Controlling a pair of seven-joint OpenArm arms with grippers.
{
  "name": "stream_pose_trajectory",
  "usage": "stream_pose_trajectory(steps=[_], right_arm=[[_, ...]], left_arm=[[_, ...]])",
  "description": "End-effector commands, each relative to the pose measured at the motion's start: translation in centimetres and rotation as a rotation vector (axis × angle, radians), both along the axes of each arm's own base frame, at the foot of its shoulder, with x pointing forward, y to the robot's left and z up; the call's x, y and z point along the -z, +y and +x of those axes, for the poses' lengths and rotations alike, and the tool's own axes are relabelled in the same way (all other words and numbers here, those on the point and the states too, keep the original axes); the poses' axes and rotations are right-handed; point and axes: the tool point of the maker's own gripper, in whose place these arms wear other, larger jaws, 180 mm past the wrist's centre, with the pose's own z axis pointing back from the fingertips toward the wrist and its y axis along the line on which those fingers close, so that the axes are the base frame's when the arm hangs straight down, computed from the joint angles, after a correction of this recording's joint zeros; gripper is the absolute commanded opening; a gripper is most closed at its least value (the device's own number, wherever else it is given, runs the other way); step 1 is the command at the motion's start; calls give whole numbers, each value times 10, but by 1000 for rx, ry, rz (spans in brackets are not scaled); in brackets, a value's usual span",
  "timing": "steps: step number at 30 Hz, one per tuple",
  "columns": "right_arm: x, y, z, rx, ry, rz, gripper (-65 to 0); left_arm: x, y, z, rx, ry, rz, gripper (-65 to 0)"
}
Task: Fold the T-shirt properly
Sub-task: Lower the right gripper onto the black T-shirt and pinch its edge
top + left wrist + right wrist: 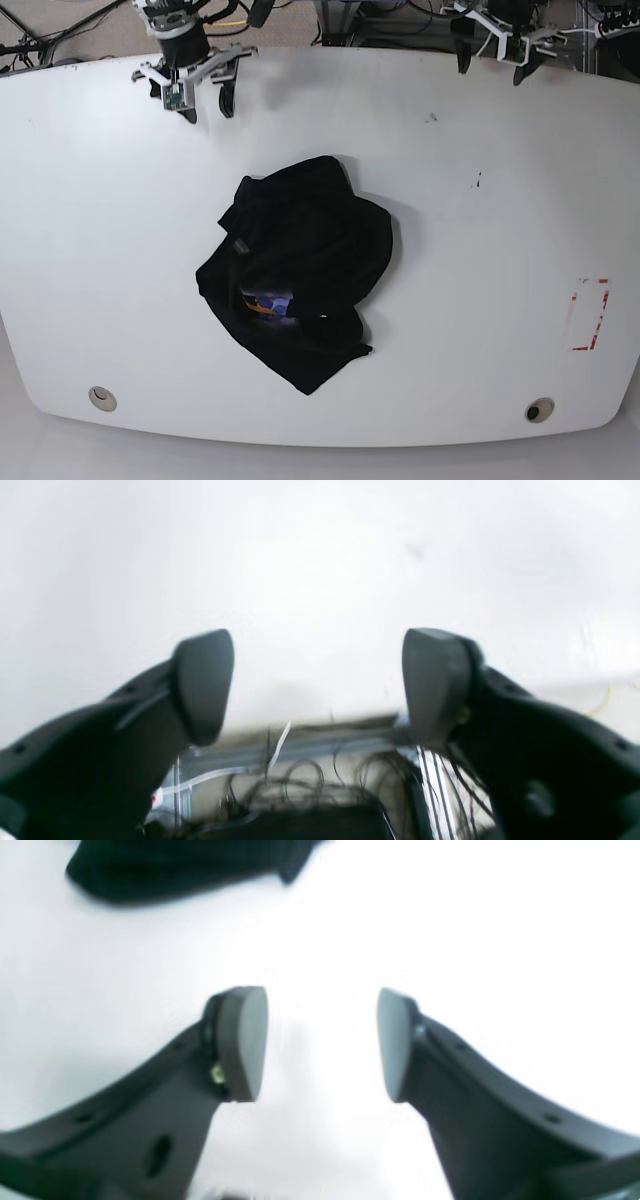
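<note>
Closest to the wrist cams we just had the dark fingers themselves: the left gripper (318, 685) had its jaws spread wide with nothing between them, only bare white surface and a mess of cables (310, 785) below the table edge. The right gripper (322, 1042) was parted too, a bit narrower, also empty, with blank table behind it and a blurry black corner of the T-shirt (170, 870) up in the top left of that view.

From the base cam we saw the T-shirt (300, 270) sitting crumpled in a lump roughly mid-table, a little toward the near edge, not laid flat at all. Its little colourful printed patch (268, 303) peeked out between folds on the lower left side of the heap. Both arms were moving over the far edge of the white table (480, 330), well apart from the shirt, one at each far corner. We also spotted a red rectangle outline (588, 314) marked near the table's right edge, and two small round fittings (540, 410) along the near rim.
</note>
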Motion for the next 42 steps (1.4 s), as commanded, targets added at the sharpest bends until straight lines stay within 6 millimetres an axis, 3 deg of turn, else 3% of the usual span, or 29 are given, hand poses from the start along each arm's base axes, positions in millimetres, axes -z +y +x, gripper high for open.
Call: stream_pose_trajectory(steps=[1,10,17,23,31,39,42], right_arm=[[-11,17,15,-36,-42,34,-290],[-34,68,76,-145,-93,90,-289],[-44,75,117,-145,-98,87,-292],[-28,67,140,-104,-51,71,-293],[13,55,143,-69,51,63,-293],[14,26,143,15,54,64,-293],[13,24,140,18,54,64,-293]], left_arm=[[-10,0,9,10,-49,3,-115],[-24,4,43,48,-139,31,-111],[-30,8,53,70,-166,51,-111],[-31,11,54,79,-167,62,-111],[-31,13,55,90,-167,72,-112],[-31,12,55,91,-165,71,-112],[-31,12,55,91,-165,73,-112]])
